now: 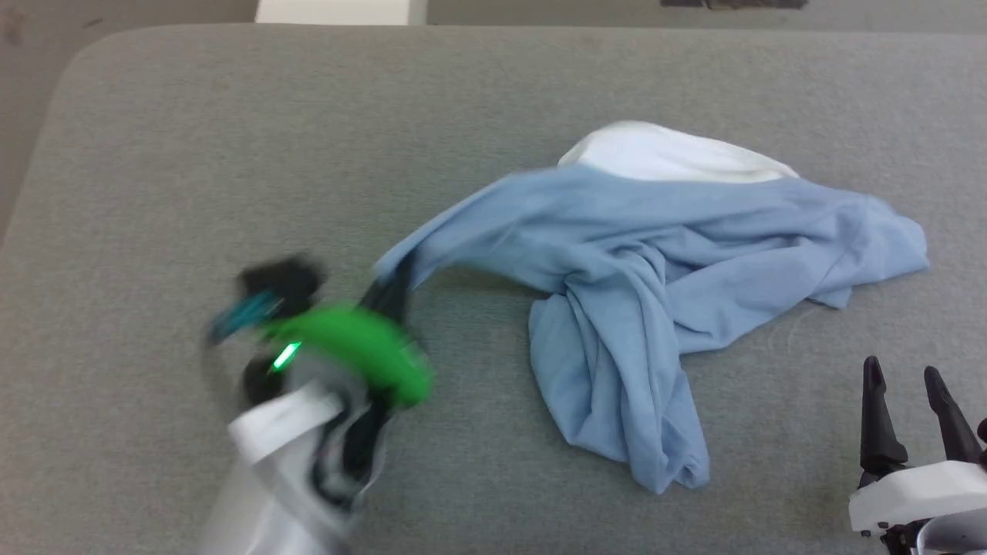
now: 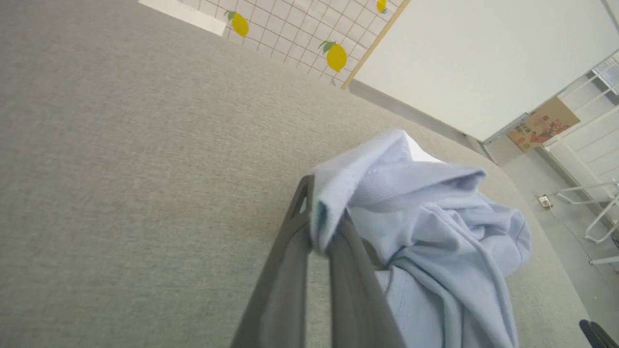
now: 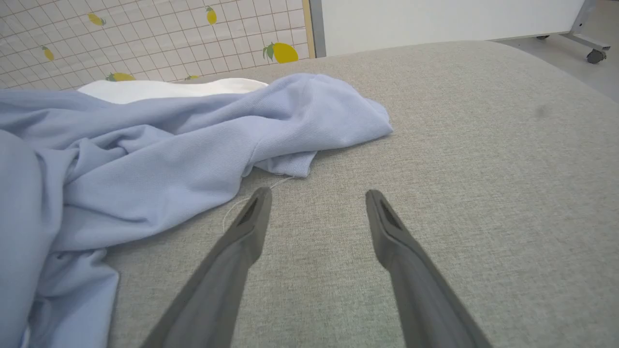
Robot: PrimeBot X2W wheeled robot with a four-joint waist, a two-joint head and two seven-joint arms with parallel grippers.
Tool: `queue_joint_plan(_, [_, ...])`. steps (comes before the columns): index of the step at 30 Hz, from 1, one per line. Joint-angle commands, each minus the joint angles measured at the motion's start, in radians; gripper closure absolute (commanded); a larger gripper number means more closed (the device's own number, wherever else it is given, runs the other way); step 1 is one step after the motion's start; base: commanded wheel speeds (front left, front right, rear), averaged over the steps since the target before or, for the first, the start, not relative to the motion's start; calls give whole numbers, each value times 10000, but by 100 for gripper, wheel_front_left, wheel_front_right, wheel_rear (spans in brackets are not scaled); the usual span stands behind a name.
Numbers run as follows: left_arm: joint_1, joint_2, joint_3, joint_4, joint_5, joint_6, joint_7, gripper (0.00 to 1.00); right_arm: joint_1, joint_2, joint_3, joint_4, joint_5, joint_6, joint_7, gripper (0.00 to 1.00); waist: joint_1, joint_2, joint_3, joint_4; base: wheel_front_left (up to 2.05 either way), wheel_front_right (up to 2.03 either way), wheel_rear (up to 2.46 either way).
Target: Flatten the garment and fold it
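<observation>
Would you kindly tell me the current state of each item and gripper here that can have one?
garment: crumpled in a heap, neither flattened nor folded, one edge pinched.
left gripper: shut on the garment's edge.
right gripper: open, empty, near the garment without touching it.

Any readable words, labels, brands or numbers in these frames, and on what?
No text can be read.
Brown printed card leaning by the far wall, left wrist view: lettering too small and blurred to read.
Garment: no print shows on the visible fabric.
</observation>
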Motion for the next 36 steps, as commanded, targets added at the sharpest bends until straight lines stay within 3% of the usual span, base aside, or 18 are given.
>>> queue_joint_plan(1, [729, 319, 434, -373, -260, 262, 29, 100, 72, 5, -5, -22, 18, -15, 27, 0, 0, 0, -160, 231, 0, 0, 0])
queue_joint_plan(5, [2480, 1003, 1357, -1061, -503, 865, 52, 100, 127, 5, 51, -104, 32, -15, 135, 0, 0, 0, -168, 267, 0, 0, 0])
queue_joint_plan(7, [3026, 1180, 1477, -1107, -541, 874, 50, 100, 156, 5, 21, -147, 17, -15, 177, 0, 0, 0, -177, 300, 0, 0, 0])
queue_joint_plan(8, [3185, 1167, 1530, -1069, -596, 882, 3, 0, 180, 5, -2, -173, -5, -15, 207, 0, 0, 0, -180, 328, 0, 0, 0])
queue_joint_plan(14, [2952, 729, 1231, -928, -490, 385, -949, 0, 286, 5, -24, -339, -98, -15, 412, 0, 0, 0, -269, 448, 0, 0, 0])
queue_joint_plan(19, [2719, 867, 1073, -1431, 412, 556, -1833, 0, 366, 5, -18, -423, -77, -15, 479, 0, 0, 0, -340, 507, 0, 0, 0])
queue_joint_plan(22, [2546, 1231, 788, -1544, 1255, 778, -1940, 0, 422, 5, 20, -443, -45, -15, 490, 0, 0, 0, -343, 563, 0, 0, 0])
queue_joint_plan(30, [1754, 2457, -458, -384, 2866, 904, 264, 0, 397, 5, 190, -484, -7, -15, 493, 0, 0, 0, -201, 564, 0, 0, 0])
queue_joint_plan(36, [1317, 2772, -682, 427, 2956, 766, 1211, 0, 399, 5, 225, -518, -31, -15, 532, 0, 0, 0, -130, 482, 0, 0, 0])
